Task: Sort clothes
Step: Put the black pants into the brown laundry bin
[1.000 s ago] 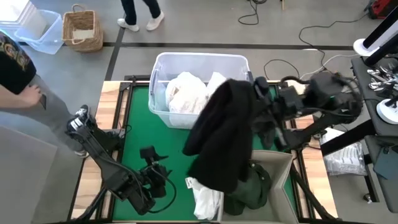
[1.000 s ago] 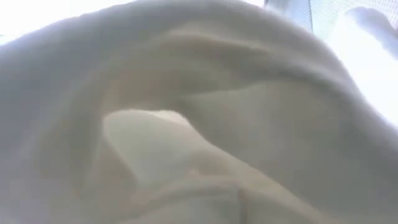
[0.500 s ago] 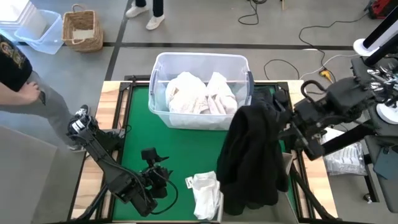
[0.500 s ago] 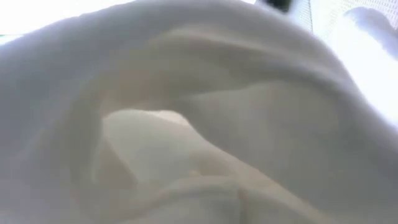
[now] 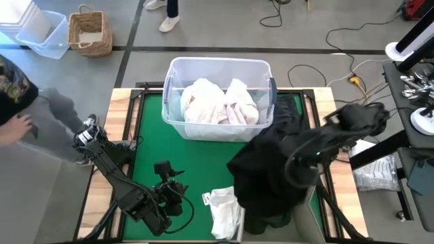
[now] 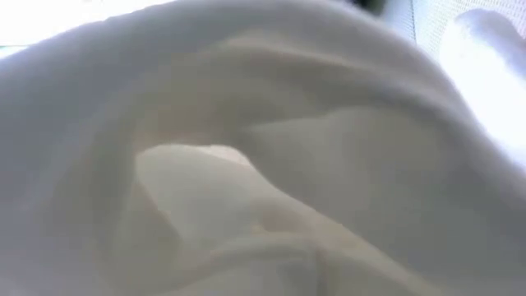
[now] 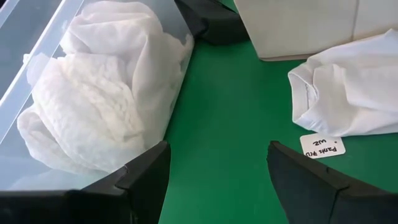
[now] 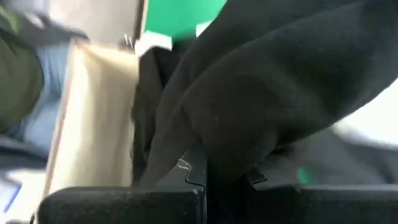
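Observation:
A black garment (image 5: 268,173) hangs bunched from my right gripper (image 5: 293,169), which is shut on it above the beige fabric box (image 5: 308,203) at the table's near right. The garment's lower folds sag into the box and hide what lies inside. White garments (image 5: 217,102) fill the clear tub (image 5: 217,62) at the far middle. Another white garment (image 5: 224,210) with a paper tag (image 7: 322,147) lies on the green mat near the front edge. My left gripper (image 5: 169,184) waits open low over the mat, left of that garment. White cloth (image 6: 263,164) fills the low view. My right gripper pinches a thick fold of the black garment (image 8: 230,124) between its two fingers (image 8: 193,171); it shows several layers. The fingers come slanting down from the table's right side. The garment hangs below and around them, slack, its lower part sunk into the beige box (image 8: 93,124).
A person (image 5: 20,102) stands off the table's left side. A wicker basket (image 5: 88,30) and a clear bin (image 5: 37,34) sit on the floor beyond. Wooden rails (image 5: 122,122) edge the green mat (image 5: 203,163), which lies bare between tub and white garment.
My right gripper has swung the black garment from over the table's middle, beside the tub, toward the right and near edge, then moved down over the beige box. The garment, earlier hanging long, now bunches over the box. The person at the left has shifted.

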{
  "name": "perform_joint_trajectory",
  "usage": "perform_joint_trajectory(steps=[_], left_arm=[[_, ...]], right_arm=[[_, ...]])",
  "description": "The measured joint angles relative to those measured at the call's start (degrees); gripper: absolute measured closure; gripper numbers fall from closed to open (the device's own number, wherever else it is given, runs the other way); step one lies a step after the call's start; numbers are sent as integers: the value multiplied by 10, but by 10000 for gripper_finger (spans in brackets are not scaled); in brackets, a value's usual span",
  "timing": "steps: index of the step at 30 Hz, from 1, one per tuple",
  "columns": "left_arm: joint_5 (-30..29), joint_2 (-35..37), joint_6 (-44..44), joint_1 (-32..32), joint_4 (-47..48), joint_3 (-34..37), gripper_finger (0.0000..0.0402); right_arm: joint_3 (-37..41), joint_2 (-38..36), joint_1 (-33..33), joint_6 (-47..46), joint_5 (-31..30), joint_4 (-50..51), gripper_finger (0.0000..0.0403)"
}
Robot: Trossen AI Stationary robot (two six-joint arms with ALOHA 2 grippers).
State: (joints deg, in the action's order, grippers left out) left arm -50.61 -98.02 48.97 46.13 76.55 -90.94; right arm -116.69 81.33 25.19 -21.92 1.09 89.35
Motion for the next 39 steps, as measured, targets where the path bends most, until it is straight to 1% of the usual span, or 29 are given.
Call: perform_joint_trajectory(steps=[3,6,11,14,17,20,24,28,31,33,34,36,38,39], left_arm=[[0,0,0,0,0,0,158],[0,0,0,0,0,0,158],[0,0,0,0,0,0,158],[0,0,0,0,-1,0,158],[0,0,0,0,-3,0,158],[0,0,0,0,-2,0,158],[-1,0,0,0,-3,0,158],[-20,0,0,-1,-3,0,158],[-35,0,-4,-1,-2,0,157],[-40,0,-4,-1,-2,0,157],[-43,0,-5,-1,-2,0,157],[-44,0,-10,-1,-2,0,157],[-45,0,-15,-1,-2,0,157],[-46,0,-19,-2,-2,0,157]], right_arm=[[49,3,12,-32,34,-4,385],[101,1,27,-60,63,-31,385],[184,-2,69,-123,69,-70,385],[232,-3,94,-167,69,-114,385],[262,-2,112,-237,70,-129,377],[266,-2,128,-310,73,-130,347],[254,-3,153,-391,73,-130,288],[235,-3,170,-465,74,-122,232],[210,-3,180,-524,74,-100,204],[188,-3,185,-548,72,-73,194],[176,-3,186,-551,63,-52,191],[154,-4,186,-544,11,-14,189],[134,-4,183,-506,-74,11,191],[128,-5,178,-475,-130,5,192]])
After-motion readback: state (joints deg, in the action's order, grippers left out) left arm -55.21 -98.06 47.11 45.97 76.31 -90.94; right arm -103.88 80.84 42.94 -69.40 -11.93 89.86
